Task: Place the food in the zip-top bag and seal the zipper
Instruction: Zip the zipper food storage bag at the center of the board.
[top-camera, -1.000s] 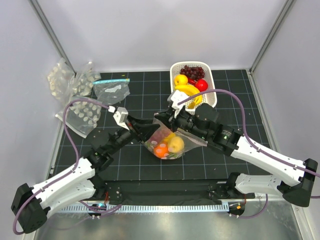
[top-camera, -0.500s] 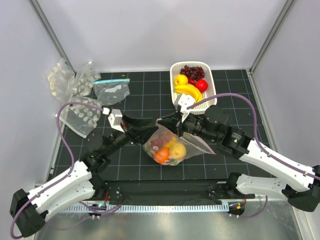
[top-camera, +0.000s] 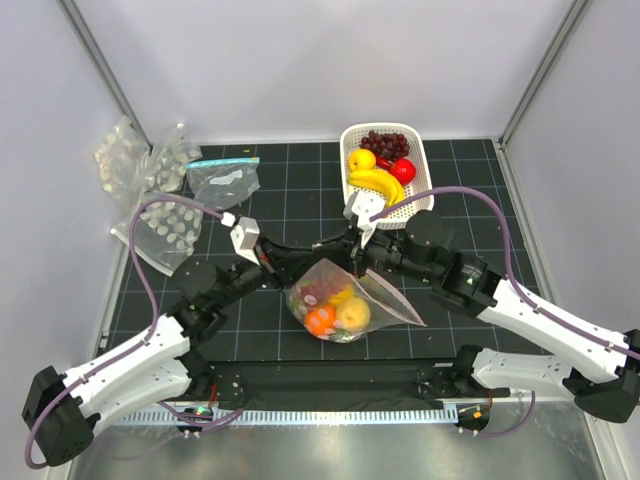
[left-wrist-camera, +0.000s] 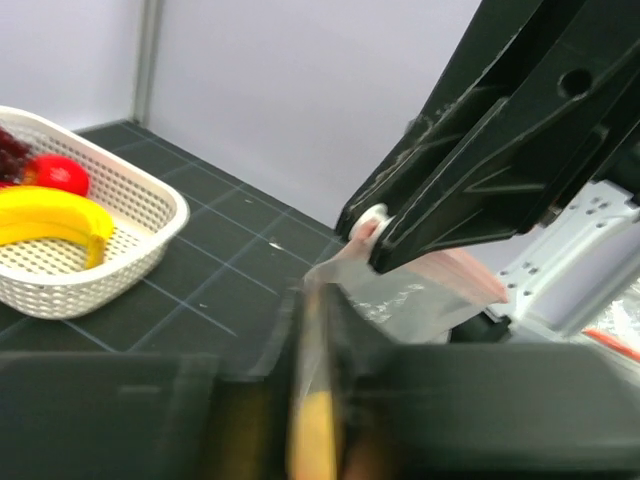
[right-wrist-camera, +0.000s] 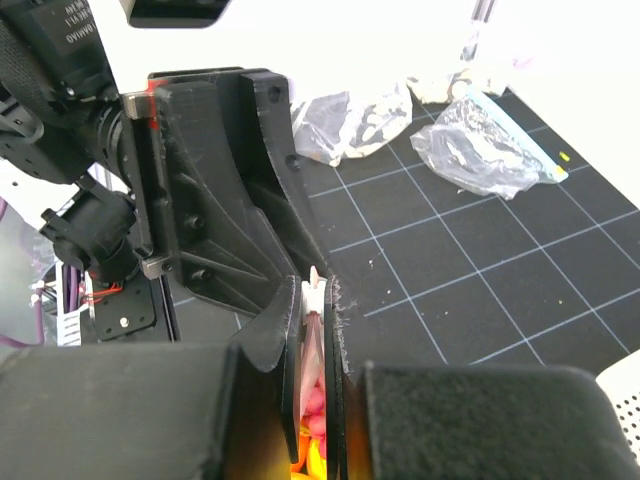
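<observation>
The zip-top bag, clear and holding an orange, a yellow fruit and pink pieces, hangs low over the mat between the two arms. Its pinkish zipper runs from the bag's top corner down to the right. My left gripper is shut on the bag's left top edge; in the left wrist view plastic is pinched between its blurred fingers. My right gripper is shut on the zipper at the corner. In the right wrist view the pink strip and a white tab sit between its shut fingers.
A white basket at the back right holds a banana, grapes, a red fruit and a yellow fruit. Spare dotted bags and a flat teal-strip bag lie at the back left.
The bag has sunk a little toward the near edge. The right gripper has shifted slightly toward the near edge. The left gripper swung left, then came back to the bag's left edge.
</observation>
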